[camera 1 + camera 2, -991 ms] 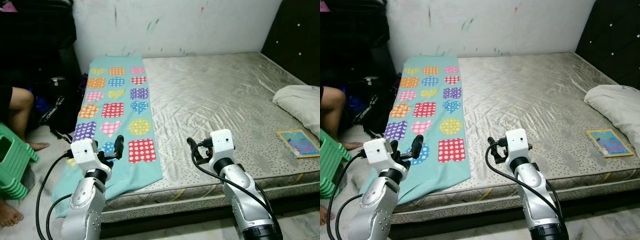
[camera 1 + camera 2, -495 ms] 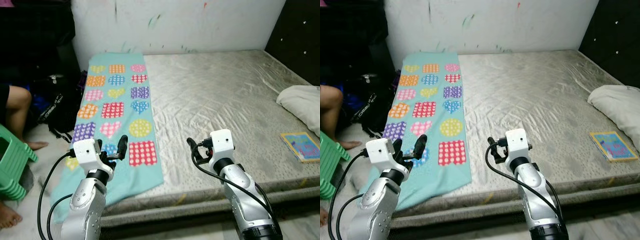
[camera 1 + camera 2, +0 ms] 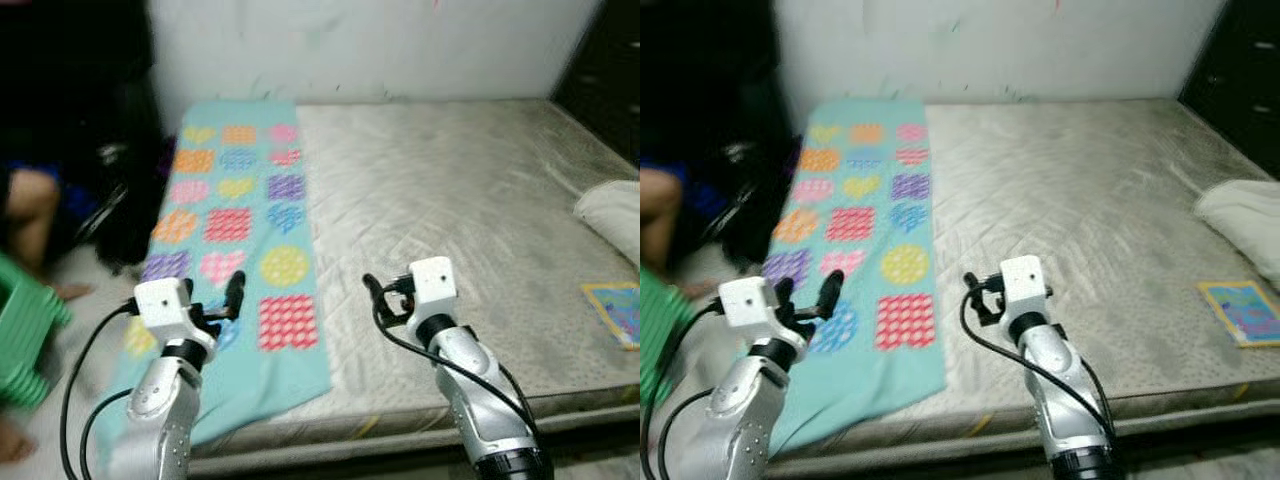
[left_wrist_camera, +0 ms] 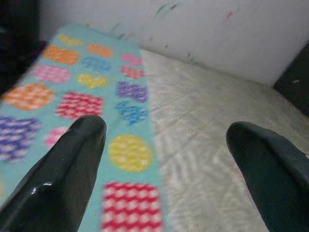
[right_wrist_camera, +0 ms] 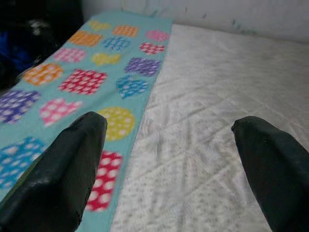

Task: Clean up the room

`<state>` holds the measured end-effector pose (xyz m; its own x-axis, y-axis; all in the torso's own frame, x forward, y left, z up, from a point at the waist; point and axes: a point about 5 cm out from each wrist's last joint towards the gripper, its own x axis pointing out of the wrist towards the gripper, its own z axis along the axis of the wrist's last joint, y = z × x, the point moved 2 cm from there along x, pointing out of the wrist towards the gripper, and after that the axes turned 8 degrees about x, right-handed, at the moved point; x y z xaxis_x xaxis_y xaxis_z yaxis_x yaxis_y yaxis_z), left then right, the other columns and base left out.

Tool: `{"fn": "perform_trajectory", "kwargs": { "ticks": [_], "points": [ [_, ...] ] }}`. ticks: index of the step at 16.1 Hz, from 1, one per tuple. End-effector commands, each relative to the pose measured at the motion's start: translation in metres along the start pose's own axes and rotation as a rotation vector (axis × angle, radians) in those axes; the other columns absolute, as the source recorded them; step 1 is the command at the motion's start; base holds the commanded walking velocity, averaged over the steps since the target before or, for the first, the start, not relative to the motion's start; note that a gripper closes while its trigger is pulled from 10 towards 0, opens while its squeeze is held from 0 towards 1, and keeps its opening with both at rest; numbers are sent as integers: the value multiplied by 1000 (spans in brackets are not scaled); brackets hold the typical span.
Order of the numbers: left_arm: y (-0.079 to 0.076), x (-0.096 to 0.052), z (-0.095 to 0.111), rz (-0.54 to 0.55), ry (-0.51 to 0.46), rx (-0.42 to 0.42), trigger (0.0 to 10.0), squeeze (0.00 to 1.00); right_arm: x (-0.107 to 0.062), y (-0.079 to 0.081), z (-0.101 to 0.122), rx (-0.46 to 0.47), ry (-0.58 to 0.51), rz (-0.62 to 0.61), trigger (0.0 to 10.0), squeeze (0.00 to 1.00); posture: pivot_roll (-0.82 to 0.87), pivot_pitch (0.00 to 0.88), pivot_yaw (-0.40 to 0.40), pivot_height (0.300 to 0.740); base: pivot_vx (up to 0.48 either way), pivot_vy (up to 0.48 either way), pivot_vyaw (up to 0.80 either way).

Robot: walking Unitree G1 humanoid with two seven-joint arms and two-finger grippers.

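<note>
Blanket (image 3: 237, 215) along the left side of the mattress (image 3: 450, 200), its near end hanging over the edge, pillow (image 3: 612, 208) and book (image 3: 617, 308) at the right, stool (image 3: 25, 325) on the floor far left

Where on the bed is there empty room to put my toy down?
The big bare stretch of mattress between the patterned blanket and the white pillow is free. It is more crowded at the right edge, where the pillow and a small book lie, and along the left side under the blanket.

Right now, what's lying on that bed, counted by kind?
Patterned blankets: 1
Books: 1
White pillows: 1
Total: 3
</note>
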<state>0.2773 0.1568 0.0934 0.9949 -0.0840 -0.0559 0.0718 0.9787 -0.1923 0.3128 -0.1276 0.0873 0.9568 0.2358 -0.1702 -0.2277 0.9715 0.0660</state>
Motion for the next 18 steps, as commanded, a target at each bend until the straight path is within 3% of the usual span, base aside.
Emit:
{"fn": "perform_trajectory", "kwargs": {
  "ticks": [1, 8, 9, 18],
  "points": [
    [-6, 0, 2, -20, -6, -6, 10000, 0, -1, -5, 1, -1, 2, -12, 10000, 0, -113, 0, -10, 740, 326, 0, 0],
    [-6, 0, 2, -20, -6, -6, 10000, 0, -1, -5, 1, -1, 2, -12, 10000, 0, -113, 0, -10, 740, 326, 0, 0],
    [-6, 4, 0, 10, 11, -55, 10000, 0, 1, -6, -4, -17, 25, -14, 10000, 0, -111, 0, -11, 740, 0, 0, 0],
    [-6, 3, -2, 21, 21, -52, 10000, 0, 1, -5, -6, -24, 34, -10, 10000, 0, -109, 0, -14, 740, 0, 118, 0]
  ]
}}
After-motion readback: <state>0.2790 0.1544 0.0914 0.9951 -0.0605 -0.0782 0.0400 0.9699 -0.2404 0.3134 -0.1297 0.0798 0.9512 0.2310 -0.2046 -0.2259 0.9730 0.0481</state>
